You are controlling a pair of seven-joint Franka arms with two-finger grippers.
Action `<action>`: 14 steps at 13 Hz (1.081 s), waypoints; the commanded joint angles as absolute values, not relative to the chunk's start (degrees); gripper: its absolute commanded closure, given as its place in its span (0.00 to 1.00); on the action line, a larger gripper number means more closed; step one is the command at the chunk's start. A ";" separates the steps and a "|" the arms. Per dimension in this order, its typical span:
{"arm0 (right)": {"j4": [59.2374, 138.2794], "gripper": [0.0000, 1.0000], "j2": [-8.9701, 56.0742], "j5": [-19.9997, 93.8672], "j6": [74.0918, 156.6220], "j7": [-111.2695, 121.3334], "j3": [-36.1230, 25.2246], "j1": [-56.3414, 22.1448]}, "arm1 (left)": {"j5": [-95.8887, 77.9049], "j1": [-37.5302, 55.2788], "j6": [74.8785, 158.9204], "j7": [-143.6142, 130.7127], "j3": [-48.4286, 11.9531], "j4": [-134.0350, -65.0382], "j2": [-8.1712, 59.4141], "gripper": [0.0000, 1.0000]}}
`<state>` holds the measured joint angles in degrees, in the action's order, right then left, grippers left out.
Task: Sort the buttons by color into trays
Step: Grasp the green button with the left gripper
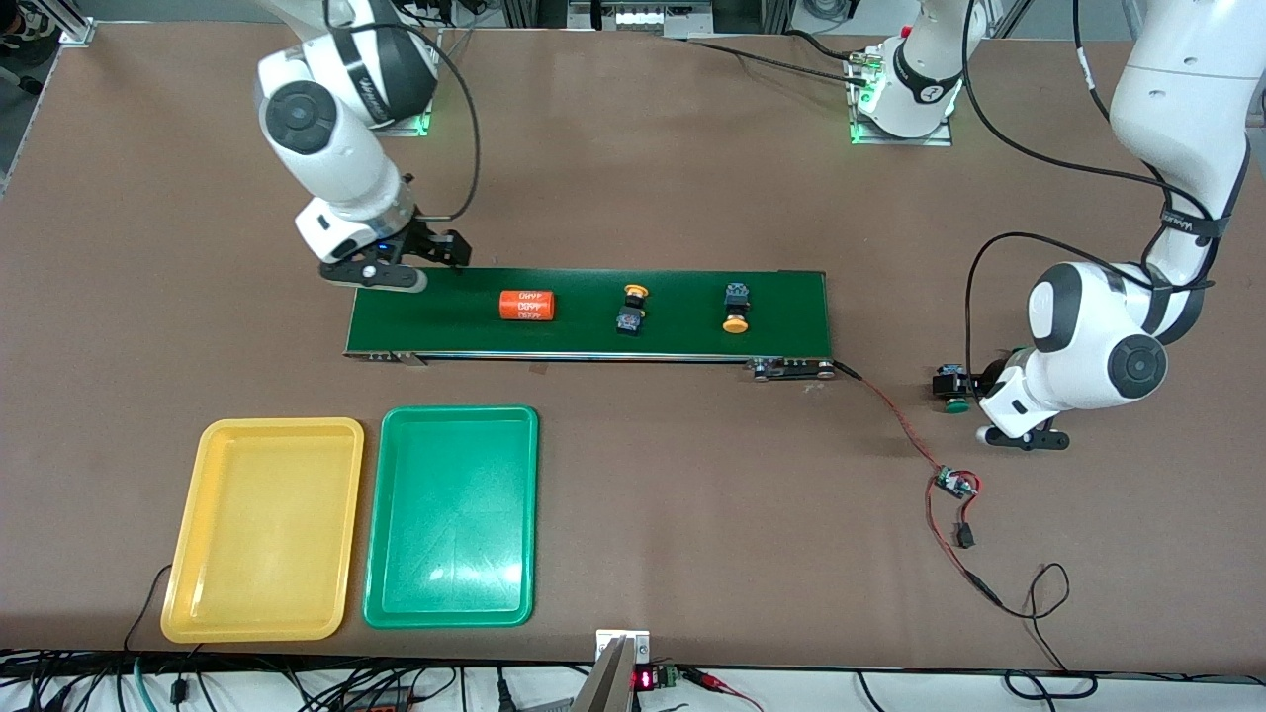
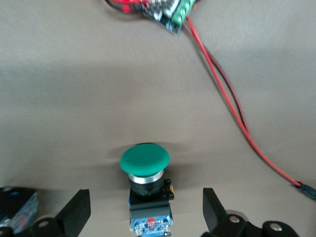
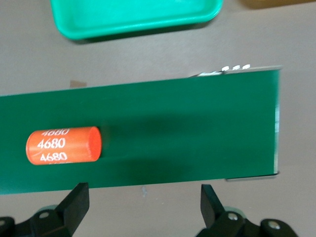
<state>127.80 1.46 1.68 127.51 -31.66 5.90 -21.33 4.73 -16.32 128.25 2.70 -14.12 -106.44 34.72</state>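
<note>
A: What is laid out, biggest first?

B: A dark belt (image 1: 593, 311) at 12 o'clock of the table carries 1 orange cylinder (image 1: 526, 305) and 2 yellow buttons (image 1: 633, 308) (image 1: 736, 308). At 7 o'clock lie a yellow tray (image 1: 263, 529) and a green tray (image 1: 452, 516), both empty.

A: And the arms?

B: The right gripper (image 1: 391, 265) is moving, fingers spread, over the belt's end. The left gripper (image 2: 146, 213), also spread, straddles a green button (image 2: 145, 170) at 3 o'clock. Sorting looks barely begun; next, probably pinching that button.
</note>
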 commanded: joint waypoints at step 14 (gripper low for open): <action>123.49 0.00 7.82 1.67 132.36 -38.85 5.63 -26.89 | 6.07 -15.13 117.87 2.64 -23.54 -107.23 22.86 1.00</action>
<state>124.96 6.58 1.68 132.09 -37.96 5.88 -26.32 5.69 -16.01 120.57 3.17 -20.72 -105.83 27.03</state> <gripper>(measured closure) 0.000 0.581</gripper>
